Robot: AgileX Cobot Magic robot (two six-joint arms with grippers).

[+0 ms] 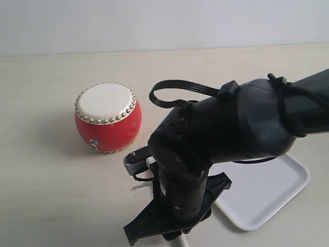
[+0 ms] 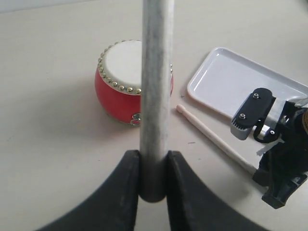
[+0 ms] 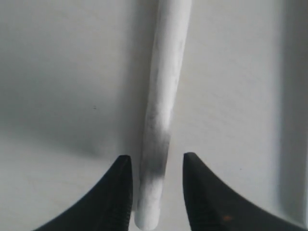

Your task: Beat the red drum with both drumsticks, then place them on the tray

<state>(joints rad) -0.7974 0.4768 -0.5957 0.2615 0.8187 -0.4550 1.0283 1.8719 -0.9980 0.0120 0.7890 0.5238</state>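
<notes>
The red drum [image 1: 108,119] [image 2: 126,82] stands upright on the table, cream head up. In the left wrist view, my left gripper [image 2: 154,155] is shut on one pale drumstick [image 2: 156,86], whose shaft points toward the drum. The other drumstick [image 2: 211,138] [image 3: 161,110] lies flat on the table between drum and tray. My right gripper [image 3: 157,158] is down over its butt end, open. That stick rests close to one finger, with a gap to the other. The white tray [image 1: 267,201] [image 2: 240,79] lies to the drum's right with nothing on it. The left gripper is outside the exterior view.
My right arm [image 1: 226,128] comes in from the right and bends down in front of the tray, hiding part of the tray and the lying stick in the exterior view. A black cable [image 1: 169,92] loops above its wrist. Pale bare tabletop [image 1: 46,195] surrounds the drum.
</notes>
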